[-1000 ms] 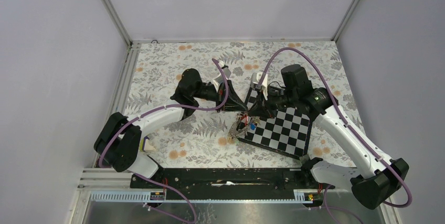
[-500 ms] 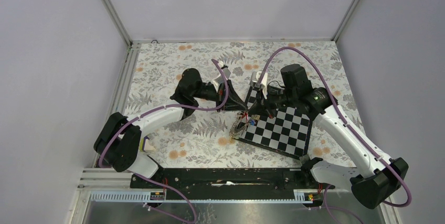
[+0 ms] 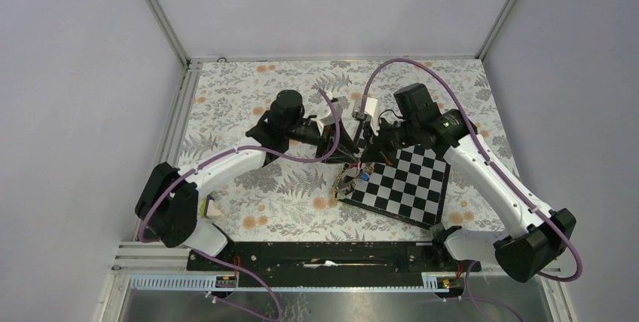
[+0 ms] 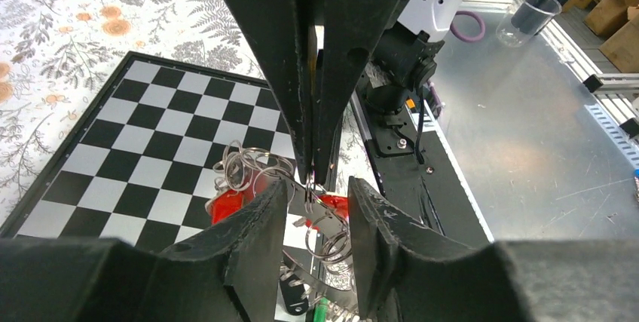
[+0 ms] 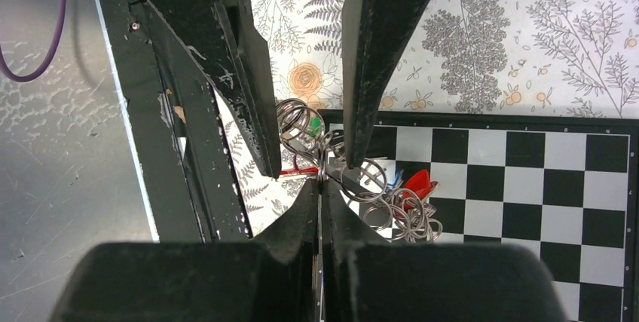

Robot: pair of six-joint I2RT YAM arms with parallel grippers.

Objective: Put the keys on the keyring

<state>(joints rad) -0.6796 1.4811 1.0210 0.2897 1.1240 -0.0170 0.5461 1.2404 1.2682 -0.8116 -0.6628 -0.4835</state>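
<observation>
Hovering over the left corner of the chessboard, my two grippers meet nose to nose above the keys. The keys hang in one bunch over that corner, red plastic heads showing among silvery wire loops. My left gripper stands partly parted, a clear gap between its fingers, holding nothing. My right gripper is pressed fully together, its tip reaching down into that gap and right at the loops. A strand of wire seems to be nipped in it. The keyring itself I cannot pick out from the tangle in any view.

I judge the whole bunch to be light and hard: thin stiff metal that will not give and is slick under my pads. It looks so interlinked that a tug on one piece is likely to drag the rest along. The plastic heads look the best place to take a key, being broader and less slippery than the blades or the wire. The keyring, I reckon, wants a pinch square across its wire, close to where a key must be threaded. The other gripper should steady the bunch so nothing swings or springs free.
</observation>
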